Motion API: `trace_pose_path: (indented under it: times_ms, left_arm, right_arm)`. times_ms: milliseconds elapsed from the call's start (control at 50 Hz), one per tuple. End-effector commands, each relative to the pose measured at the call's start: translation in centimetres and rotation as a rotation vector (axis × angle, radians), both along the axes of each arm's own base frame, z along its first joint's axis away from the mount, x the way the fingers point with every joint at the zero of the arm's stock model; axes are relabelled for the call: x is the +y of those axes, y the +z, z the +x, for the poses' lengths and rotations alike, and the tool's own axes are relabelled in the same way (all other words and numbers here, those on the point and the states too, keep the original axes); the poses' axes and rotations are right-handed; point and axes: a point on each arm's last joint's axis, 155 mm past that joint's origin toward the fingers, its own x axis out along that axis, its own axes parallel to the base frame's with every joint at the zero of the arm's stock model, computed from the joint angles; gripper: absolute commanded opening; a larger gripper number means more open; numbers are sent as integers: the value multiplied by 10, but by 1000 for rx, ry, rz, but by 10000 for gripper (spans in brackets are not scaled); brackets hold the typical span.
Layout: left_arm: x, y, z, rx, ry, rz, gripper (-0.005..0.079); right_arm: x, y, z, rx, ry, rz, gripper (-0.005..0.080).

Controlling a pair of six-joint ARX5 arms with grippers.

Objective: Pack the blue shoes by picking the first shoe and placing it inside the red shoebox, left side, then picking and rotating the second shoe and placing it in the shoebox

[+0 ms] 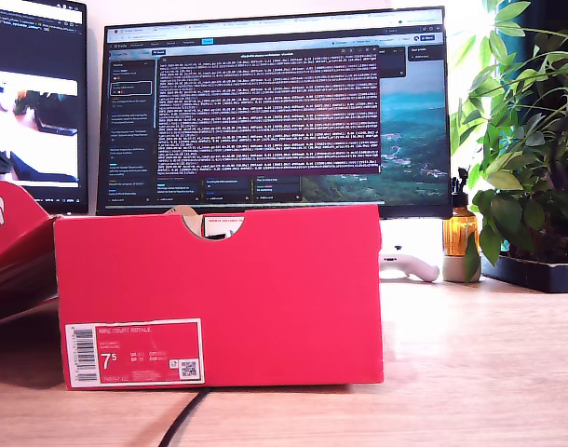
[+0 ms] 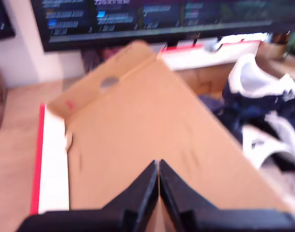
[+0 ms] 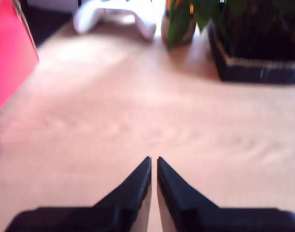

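Shoebox (image 1: 219,293) in red stands near the table's (image 1: 470,372) front edge in the exterior view, its barcode label (image 1: 135,354) facing out and its brown floor bare where my first claw (image 2: 158,166) hovers over it, jaws pressed together and empty. My second claw (image 3: 153,164), likewise pinched closed on nothing, hangs over bare table beside the box. Farther back, the blue shoes (image 2: 263,116) lie heaped inside the box. Risk, as I judge it: a closed claw descending would shove a shoe, not grasp it; loose laces could snag.
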Motion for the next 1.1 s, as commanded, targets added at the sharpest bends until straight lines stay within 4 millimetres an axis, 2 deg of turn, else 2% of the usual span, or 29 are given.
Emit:
trace_pose_path:
  times_ms: [0, 200, 460, 620, 920, 1080]
  left_arm:
    - [2, -14, -7, 14, 8, 2, -19]
    - [15, -24, -18, -4, 83, -9, -19]
    - [17, -45, -33, 10, 93, -25, -19]
    - [19, -49, -37, 28, 100, -19, -19]
    - [22, -59, -46, 21, 115, -44, -19]
    - [22, -58, -49, 11, 115, -45, -19]
  right_arm:
    - [-3, -3, -6, -11, -14, -7, -13]
    - [-9, -8, -22, -53, -40, -11, -13]
    - [-18, -22, -45, -55, -91, -11, -13]
    - [-19, -31, -56, -46, -94, -10, -13]
    - [-14, -14, -60, -95, -64, 6, -13]
    - [-12, 7, -62, -172, -56, 11, -13]
